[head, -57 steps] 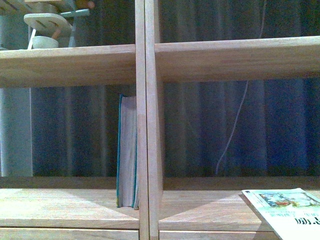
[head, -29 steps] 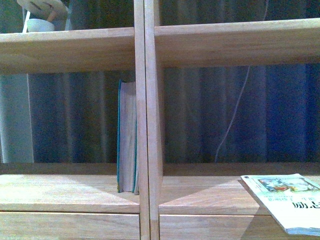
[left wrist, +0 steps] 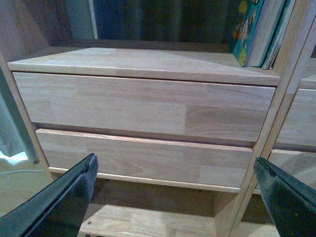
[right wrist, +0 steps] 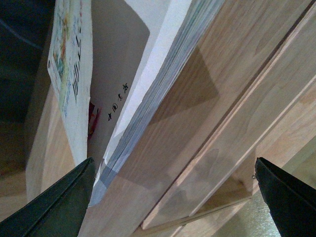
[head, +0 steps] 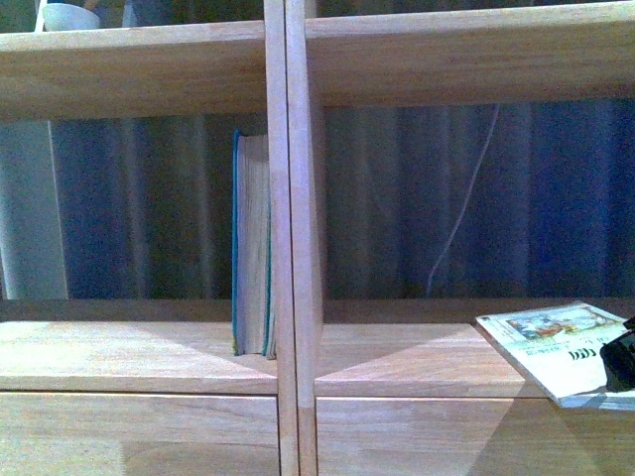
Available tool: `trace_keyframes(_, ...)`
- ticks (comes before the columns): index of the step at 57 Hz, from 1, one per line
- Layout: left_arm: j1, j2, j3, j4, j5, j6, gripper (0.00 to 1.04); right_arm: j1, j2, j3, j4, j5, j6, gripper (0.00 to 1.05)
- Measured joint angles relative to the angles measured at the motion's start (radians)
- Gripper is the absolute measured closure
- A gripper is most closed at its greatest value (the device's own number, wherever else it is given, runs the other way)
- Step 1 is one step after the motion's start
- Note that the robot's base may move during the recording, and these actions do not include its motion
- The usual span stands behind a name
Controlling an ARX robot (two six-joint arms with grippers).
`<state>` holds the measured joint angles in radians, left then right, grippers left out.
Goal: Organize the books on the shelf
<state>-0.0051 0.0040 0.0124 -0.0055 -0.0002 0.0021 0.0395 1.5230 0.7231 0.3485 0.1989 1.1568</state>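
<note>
Seemingly half done: teal book [head: 253,248] upright in left compartment of shelf [head: 129,357]; white paperback [head: 551,347] flat, near right, not yet stood; right gripper [right wrist: 174,160] wide open by it, left gripper [left wrist: 175,160] likewise, both empty

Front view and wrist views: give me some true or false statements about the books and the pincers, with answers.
1. The teal book stands upright against the centre divider of the shelf. True.
2. The white paperback stands upright beside it. False: it lies flat in the right compartment.
3. The left pincer is open, facing the drawer fronts. True.
4. The right pincer is shut on the white paperback. False: its jaws are wide open.
</note>
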Motion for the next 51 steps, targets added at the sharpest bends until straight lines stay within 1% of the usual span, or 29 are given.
trace_keyframes(9,0.0,0.0,0.0,0.0,0.0,0.0,0.07,-0.04,0.006,0.013,-0.018,-0.043,0.035,0.07)
trace_keyframes(17,0.0,0.0,0.0,0.0,0.0,0.0,0.07,-0.086,-0.018,0.002,-0.061,-0.119,0.044,0.07)
trace_keyframes(24,0.0,0.0,0.0,0.0,0.0,0.0,0.07,-0.105,-0.038,0.003,-0.07,-0.13,0.051,0.07)
trace_keyframes(29,0.0,0.0,0.0,0.0,0.0,0.0,0.07,-0.1,-0.031,0.025,-0.079,-0.129,0.06,0.07)
trace_keyframes(51,0.0,0.0,0.0,0.0,0.0,0.0,0.07,-0.019,0.135,0.24,-0.123,-0.067,0.102,0.07)
